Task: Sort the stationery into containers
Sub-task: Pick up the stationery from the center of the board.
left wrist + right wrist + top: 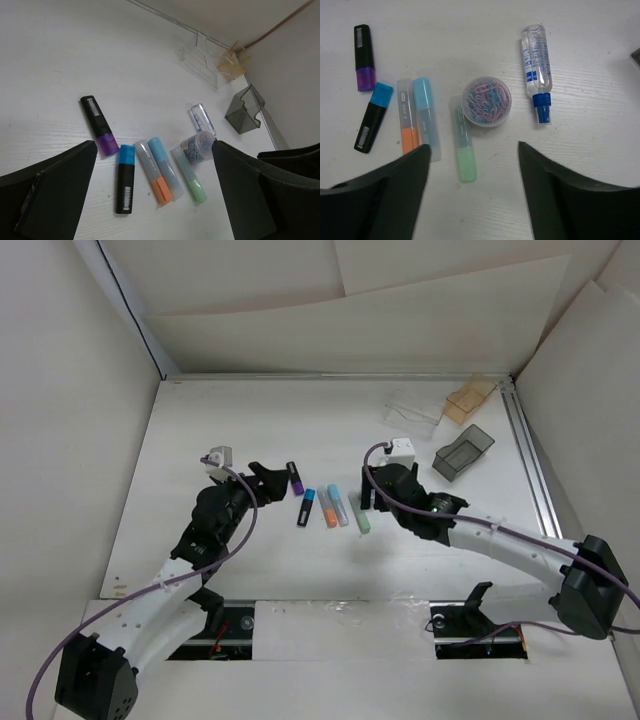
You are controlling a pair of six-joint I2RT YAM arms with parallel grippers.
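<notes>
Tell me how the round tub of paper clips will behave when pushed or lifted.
The tub of paper clips stands squat on its flat end, so a push should slide it, not roll or tip it. Its smooth, round clear wall may slip in a grip. The green-ended marker lies close beside it and would probably get nudged.

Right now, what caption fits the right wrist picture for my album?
Open right gripper hovers above five markers, a tub of paper clips and a clear bottle.

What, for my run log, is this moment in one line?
left gripper: open, empty | right gripper: open, empty, near paperclip tub | markers: five loose on table | clear box, tan box, grey box: far right
</notes>
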